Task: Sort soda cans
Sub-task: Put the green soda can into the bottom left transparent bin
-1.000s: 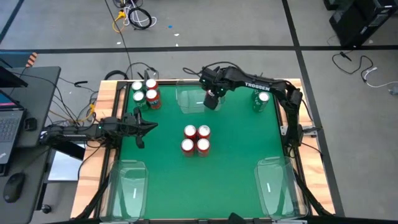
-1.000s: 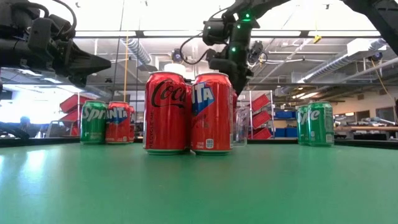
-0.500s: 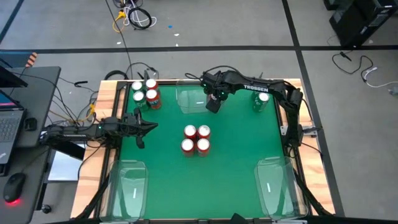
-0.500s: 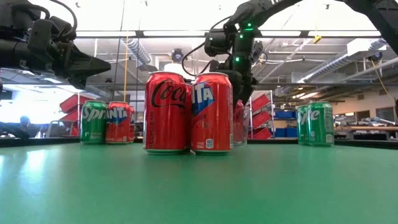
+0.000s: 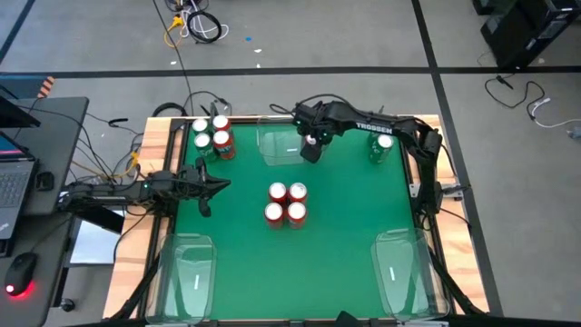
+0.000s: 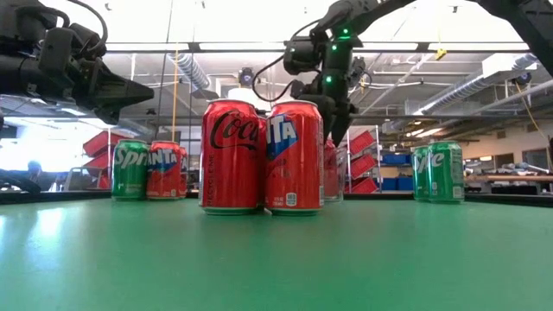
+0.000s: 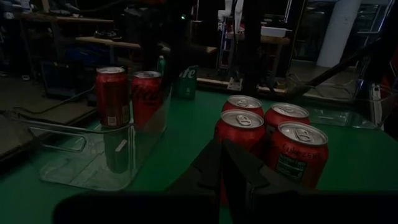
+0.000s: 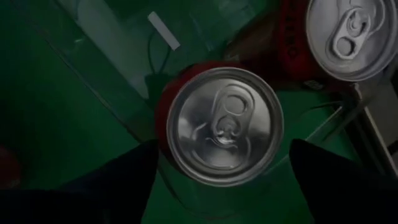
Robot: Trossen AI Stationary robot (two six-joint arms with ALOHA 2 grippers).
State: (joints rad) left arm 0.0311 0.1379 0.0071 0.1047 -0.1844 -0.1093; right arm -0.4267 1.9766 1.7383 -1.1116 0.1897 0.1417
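Note:
My right gripper (image 5: 311, 152) hangs open, pointing down, over the clear tray (image 5: 277, 145) at the table's far edge. Its fingers stand on either side of a red can (image 8: 224, 124) that stands upright in the tray beside a second red can (image 8: 351, 34). I see a gap between the fingers and the can. Four red cans (image 5: 286, 202) stand together mid-table. More cans, green and red (image 5: 211, 133), stand at the far left. Green cans (image 6: 436, 173) stand at the far right. My left gripper (image 7: 221, 168) waits shut at the table's left edge.
Two more clear trays sit at the near left corner (image 5: 191, 268) and the near right corner (image 5: 399, 272). Open green tabletop lies between them and around the middle cans. Cables and a desk lie beyond the left edge.
My right gripper has sunk a little over the far tray. In the low view a red can now shows there behind the front cans.

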